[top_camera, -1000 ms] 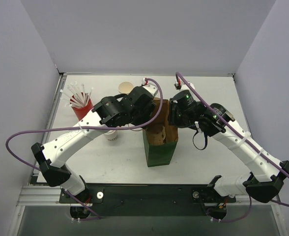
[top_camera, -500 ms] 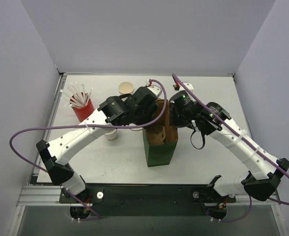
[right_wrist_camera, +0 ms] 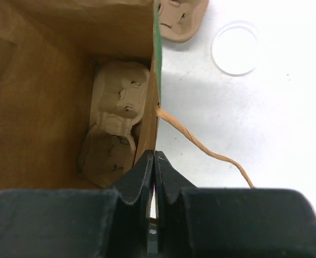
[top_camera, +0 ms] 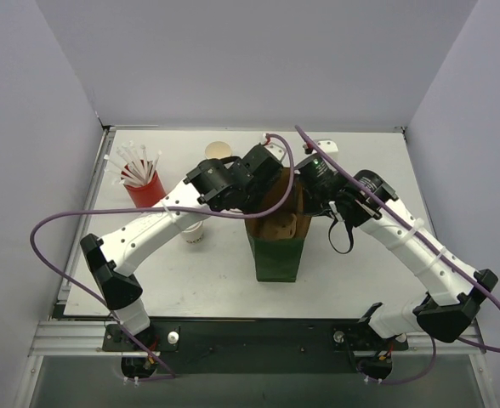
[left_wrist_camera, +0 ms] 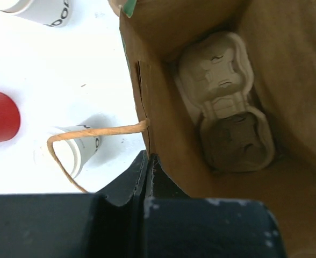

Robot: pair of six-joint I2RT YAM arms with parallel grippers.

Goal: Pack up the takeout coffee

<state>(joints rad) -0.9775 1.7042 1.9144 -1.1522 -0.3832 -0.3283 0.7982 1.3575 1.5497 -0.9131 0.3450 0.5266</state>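
White tabletop [top_camera: 207, 280] carries an open green-and-brown paper bag [top_camera: 277, 259]. The left arm [top_camera: 152, 228] and right arm [top_camera: 407, 242] arch inward over its mouth. The left jaws are pinched on the bag's left wall, the right jaws clamped on its right wall. The small white lidded paper coffee cup [top_camera: 192, 231] stands outside, left of the bag.

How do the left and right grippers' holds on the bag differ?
The left gripper pinches the bag's left wall; the right gripper pinches the right wall. A white cup stands near the left gripper; a round lid lies beyond the right gripper. Both are shut on the rim.
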